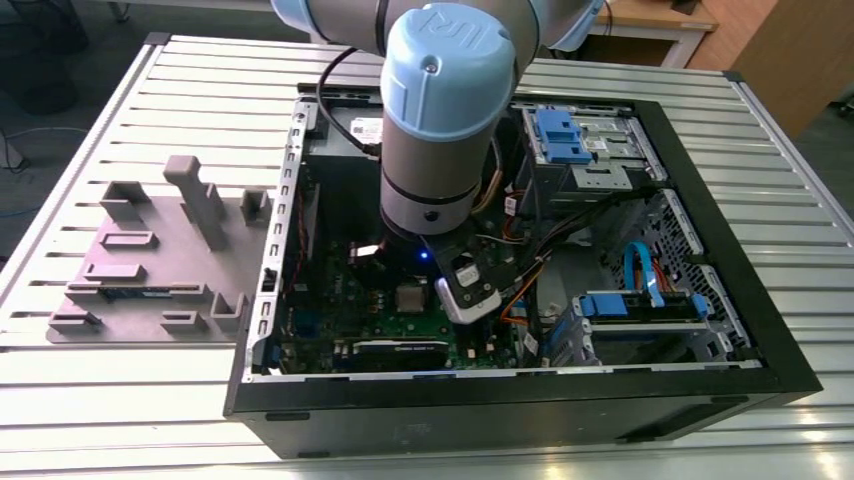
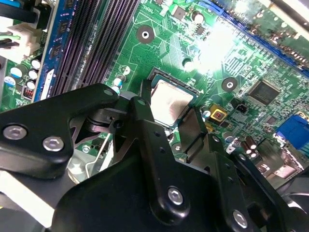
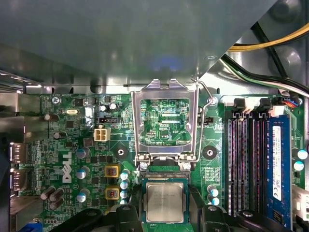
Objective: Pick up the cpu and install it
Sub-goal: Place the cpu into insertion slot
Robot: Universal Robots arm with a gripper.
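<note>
Cpu [image 3: 165, 202] already lay flat in its socket [image 3: 164, 176] on the green board [image 3: 72, 145], we saw. Our claw [image 3: 165, 212] hung over it, fingers [image 3: 126, 215] apart, probably not squeezing. The silver frame [image 3: 164, 88] stood open.

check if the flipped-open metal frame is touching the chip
Apart. In the first wrist view the metal frame stands swung open, and a dark strip of socket shows between its hinge end and the chip.
</note>
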